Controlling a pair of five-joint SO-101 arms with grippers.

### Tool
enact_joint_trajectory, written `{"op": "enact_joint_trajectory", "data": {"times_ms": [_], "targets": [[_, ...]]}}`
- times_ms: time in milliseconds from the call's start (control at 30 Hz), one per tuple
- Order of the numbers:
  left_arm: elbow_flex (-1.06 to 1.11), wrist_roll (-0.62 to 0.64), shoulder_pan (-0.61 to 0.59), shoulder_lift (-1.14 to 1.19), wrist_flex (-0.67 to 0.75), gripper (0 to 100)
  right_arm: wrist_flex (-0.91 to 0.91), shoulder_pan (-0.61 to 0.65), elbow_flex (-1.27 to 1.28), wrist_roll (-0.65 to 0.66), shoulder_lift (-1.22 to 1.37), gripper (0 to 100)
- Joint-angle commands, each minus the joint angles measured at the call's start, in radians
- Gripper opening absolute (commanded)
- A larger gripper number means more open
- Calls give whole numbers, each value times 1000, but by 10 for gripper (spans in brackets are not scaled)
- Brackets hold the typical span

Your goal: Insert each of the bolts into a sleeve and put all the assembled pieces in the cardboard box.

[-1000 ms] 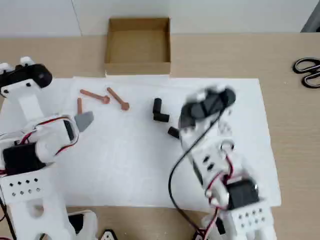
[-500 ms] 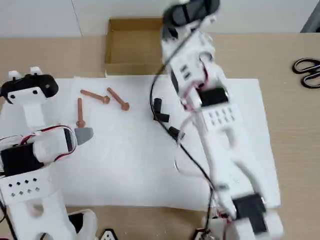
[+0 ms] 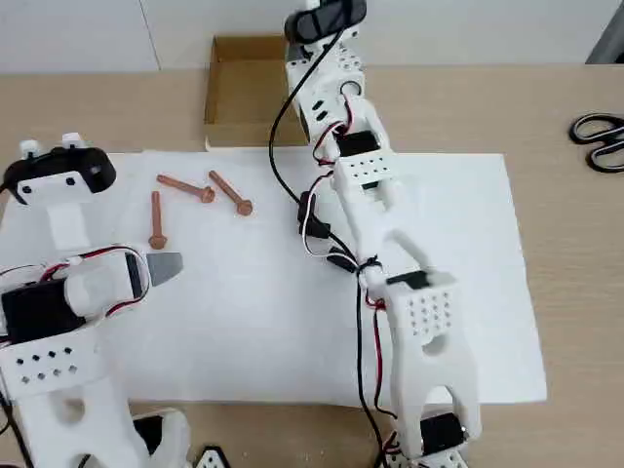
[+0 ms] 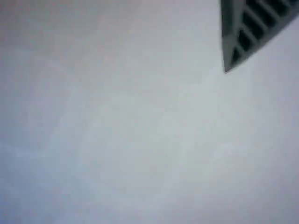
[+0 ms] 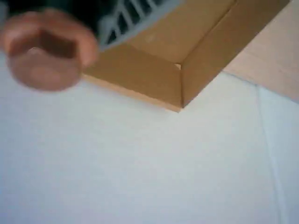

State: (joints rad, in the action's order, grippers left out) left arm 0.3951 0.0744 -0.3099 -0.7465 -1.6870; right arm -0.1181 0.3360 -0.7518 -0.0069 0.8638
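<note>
Though blurred close to the lens, seems to grip a brown bolt in the right gripper, closed about it with the head poking out; cannot vouch for a sleeve on it. Has swung, within the last second, from a folded pose over the middle of the white sheet to a full stretch, ending at the back right corner of the cardboard box. Reads as the delivery step: needs only a little more reach over the wall before letting go. Hardly stirs on the other side: keeps the left gripper low over the sheet, grip impossible to judge. Leaves three more bolts lying loose near it and dark sleeves beside the outstretched arm, partly behind its cable, so plenty yet to assemble. Beyond the sheet, just a pale wooden table, scissors at its far right edge, a white wall behind.
</note>
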Motion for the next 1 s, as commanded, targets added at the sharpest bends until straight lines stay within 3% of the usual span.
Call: {"op": "enact_joint_trajectory", "data": {"times_ms": [0,333,500,733,967], "targets": [[-38,-5,-3,-11,-9,321,25,-7,-247,14,110,4],[-38,-5,-3,-11,-9,321,10,-7,-514,14,397,8],[-38,-5,-2,-11,-9,321,-84,-7,-532,9,417,21],[-38,-5,2,-11,-14,321,-125,-7,-532,9,417,149],[-38,-6,2,-11,-14,321,-140,-8,-580,12,407,153]]}}
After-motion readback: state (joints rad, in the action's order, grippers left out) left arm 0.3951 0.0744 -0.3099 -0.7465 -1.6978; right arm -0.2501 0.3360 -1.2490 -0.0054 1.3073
